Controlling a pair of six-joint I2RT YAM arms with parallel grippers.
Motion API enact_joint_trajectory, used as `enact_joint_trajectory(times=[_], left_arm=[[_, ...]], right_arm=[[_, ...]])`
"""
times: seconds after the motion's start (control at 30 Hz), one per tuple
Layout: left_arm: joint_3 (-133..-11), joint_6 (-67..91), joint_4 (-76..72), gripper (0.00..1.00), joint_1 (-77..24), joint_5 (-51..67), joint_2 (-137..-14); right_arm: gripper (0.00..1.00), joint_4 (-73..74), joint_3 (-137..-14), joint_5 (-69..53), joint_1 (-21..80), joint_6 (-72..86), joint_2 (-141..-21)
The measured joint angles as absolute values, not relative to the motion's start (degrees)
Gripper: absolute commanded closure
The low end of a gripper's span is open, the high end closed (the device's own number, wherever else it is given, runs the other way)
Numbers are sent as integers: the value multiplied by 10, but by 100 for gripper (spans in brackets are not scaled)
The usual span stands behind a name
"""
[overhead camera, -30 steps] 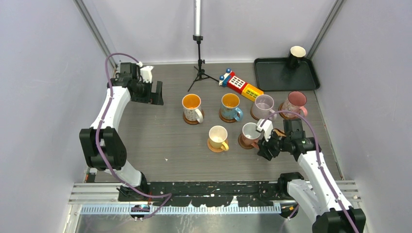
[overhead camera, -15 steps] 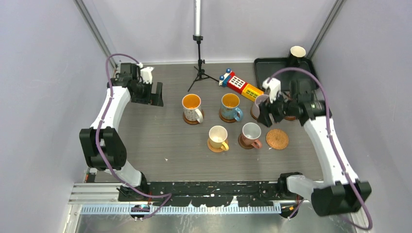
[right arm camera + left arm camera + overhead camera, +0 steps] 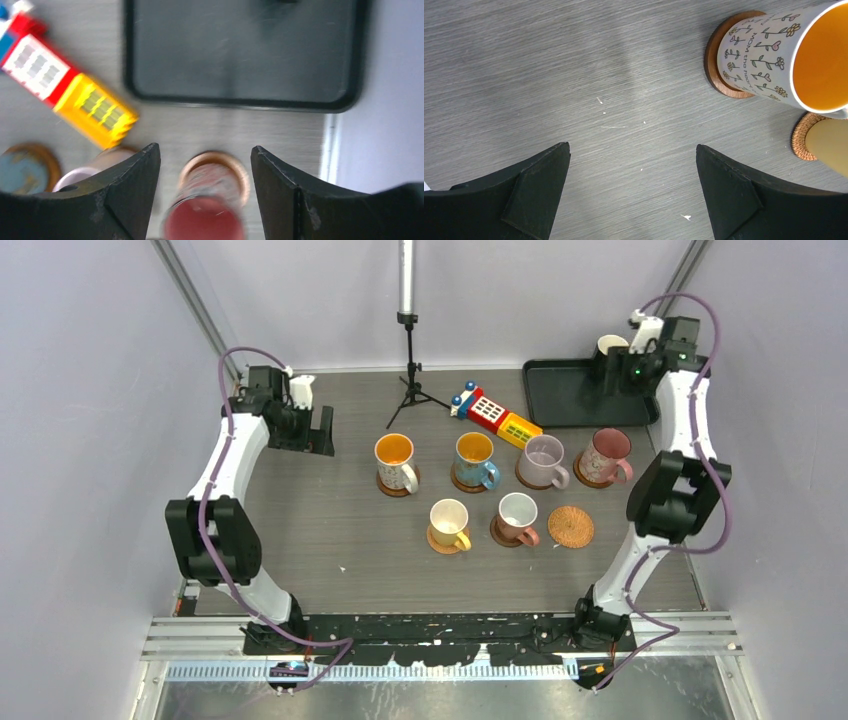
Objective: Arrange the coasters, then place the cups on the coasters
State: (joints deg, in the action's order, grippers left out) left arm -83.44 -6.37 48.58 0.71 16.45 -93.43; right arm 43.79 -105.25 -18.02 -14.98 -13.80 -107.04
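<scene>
Cups and coasters, seven of each, are sitting on and around the black tray (image 3: 560, 405).

Six cups are standing on six coasters in front of the tray. A white patterned cup (image 3: 395, 462), blue cup (image 3: 475, 460), lavender cup (image 3: 543, 458) and speckled pink cup (image 3: 606, 450) are forming the row closer to it. A yellow cup (image 3: 450, 521) and plain pink cup (image 3: 517, 514) are sitting farther from it. The seventh, a black cup (image 3: 607, 352), is standing in the tray's far right corner. The seventh coaster, a bare woven coaster (image 3: 571, 527), is lying well in front of the tray. The right gripper (image 3: 204, 155) is hanging above the tray's right side, fingers spread wide and holding nothing. The left gripper (image 3: 632, 146) is hanging far left of the tray, fingers fully apart and empty.
</scene>
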Motion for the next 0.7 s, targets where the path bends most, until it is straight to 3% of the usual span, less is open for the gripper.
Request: enact_joint_trajectory(times=[0.4, 0.7], left_arm=[[-854, -65, 496, 0, 7, 145, -967], [-894, -66, 514, 0, 7, 136, -1006]], right_arm=[[29, 431, -1380, -105, -215, -123, -1363], [30, 368, -1394, -101, -191, -117, -1418]])
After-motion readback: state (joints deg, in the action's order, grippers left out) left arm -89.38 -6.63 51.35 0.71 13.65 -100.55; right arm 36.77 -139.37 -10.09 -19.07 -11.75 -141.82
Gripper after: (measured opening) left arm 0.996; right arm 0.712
